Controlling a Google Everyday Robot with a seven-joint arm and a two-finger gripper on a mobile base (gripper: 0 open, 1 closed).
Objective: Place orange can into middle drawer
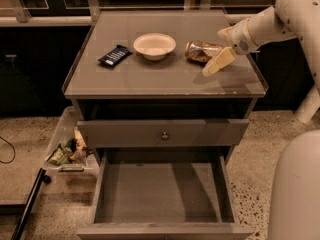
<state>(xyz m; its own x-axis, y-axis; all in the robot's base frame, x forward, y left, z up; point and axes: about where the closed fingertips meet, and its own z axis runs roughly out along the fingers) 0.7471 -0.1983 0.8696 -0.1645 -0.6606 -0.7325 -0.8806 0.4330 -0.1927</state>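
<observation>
The step in hand is the reach for the grasp; nothing has been lifted yet. The orange can [201,51] lies on its side on the worktop [165,81], right of the white bowl [154,45] and well apart from the dark snack packet [114,55]. The tool [214,53] sits at the can's right end with its two fingers apart, one behind the can and one in front of it, so the can's end looks to lie between them (whether either finger touches the metal cannot be told).

The middle drawer [160,194] stands pulled out below, its grey floor bare, under the closed drawer front with the knob [162,133].

The next move probably calls for the robot to slide the tool a little further along the can, close across its round body, lift clear of the worktop's edge, then carry it forward and down past the knobbed front into the open drawer.
</observation>
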